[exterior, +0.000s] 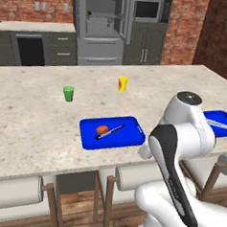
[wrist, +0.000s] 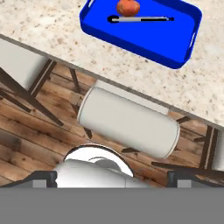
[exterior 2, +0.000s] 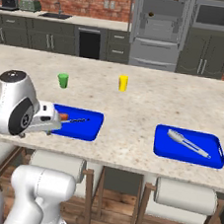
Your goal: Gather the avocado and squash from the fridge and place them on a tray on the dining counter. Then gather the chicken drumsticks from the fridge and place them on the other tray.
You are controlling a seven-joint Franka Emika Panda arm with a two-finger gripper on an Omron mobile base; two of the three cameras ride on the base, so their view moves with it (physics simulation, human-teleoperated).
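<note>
The squash (exterior: 102, 129) lay in the tray (exterior: 130, 139) near the table's (exterior: 32, 129) front edge, beside a utensil (exterior: 110, 131). The tool (wrist: 111, 175) hung spread and empty over the stools (wrist: 129, 122). The avocado was visible in the fridge; reversing toward the fridge (exterior: 100, 25) risked clipping a stool.

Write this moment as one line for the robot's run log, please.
squash: on left tray beside a utensil | right tray: one utensil | hand: open, empty | fridge: open
</note>
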